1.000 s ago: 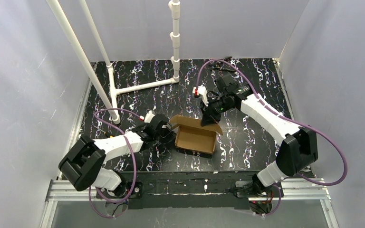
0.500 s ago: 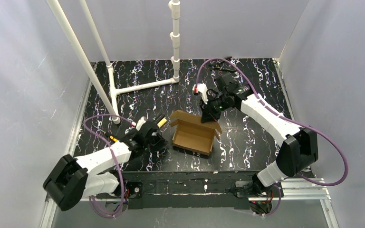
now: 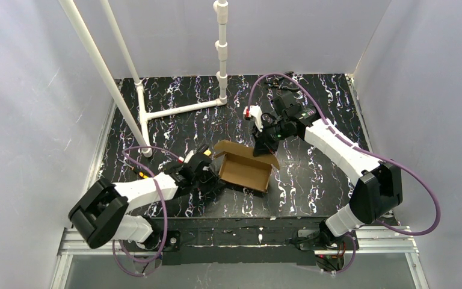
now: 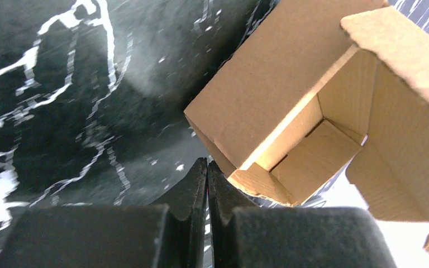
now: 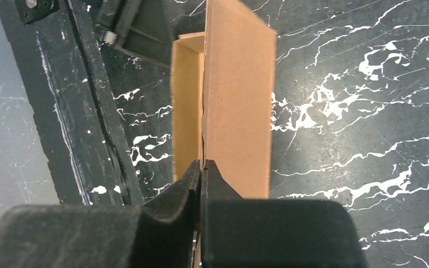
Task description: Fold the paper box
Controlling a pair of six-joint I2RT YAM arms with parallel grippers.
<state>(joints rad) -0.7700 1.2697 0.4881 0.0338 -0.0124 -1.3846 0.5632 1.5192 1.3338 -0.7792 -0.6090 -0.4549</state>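
Right gripper clamped on paper box lid flap. Left gripper fully closed, empty, just beside box corner.

Paper box: we see plain brown cardboard, unprinted inside and out.
Surface: black, which we find veined all over with white and faint purple streaks, like marble.
Left fingers: matte black to our eyes.
Right fingers: black as well.
Arms: we note white shells with black joints.
Cables: purple, on both arms.
Pipes: white.
Walls: we read them as pale grey.
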